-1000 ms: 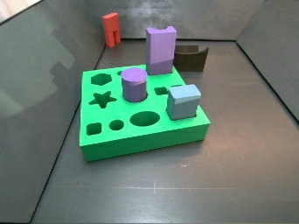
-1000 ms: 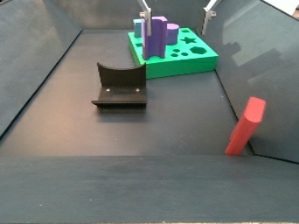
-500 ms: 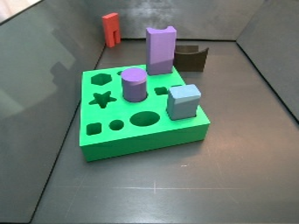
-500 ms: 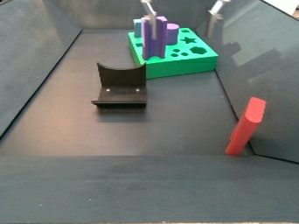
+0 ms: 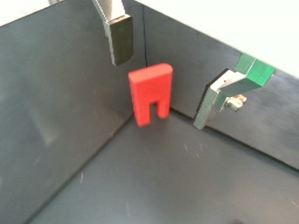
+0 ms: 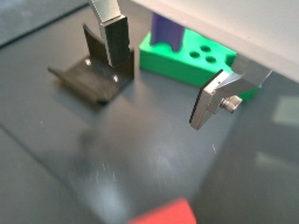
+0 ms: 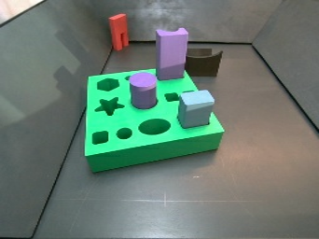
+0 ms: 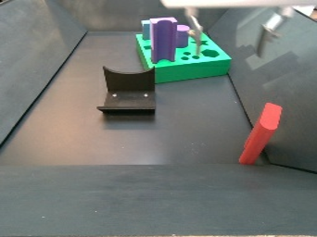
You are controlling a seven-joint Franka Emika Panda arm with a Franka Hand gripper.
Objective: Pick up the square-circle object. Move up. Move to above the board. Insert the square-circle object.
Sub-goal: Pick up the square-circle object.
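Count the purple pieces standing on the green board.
2: a tall purple block at the board's rear edge, and a purple cylinder beside it, nearer the middle. The tool holds nothing.

Dark matte floor (image 8: 161, 139) — grey glossy walls (image 7: 50, 56), faint reflections.

Gripper (image 5: 163, 74) hangs above the tabletop with its fingers (image 5: 118, 38) spread wide and nothing between them (silver plates, dark pads visible in both wrist views). In a side view a pale, blurred part of it (image 8: 235, 5) and both its fingers show near the upper edge.
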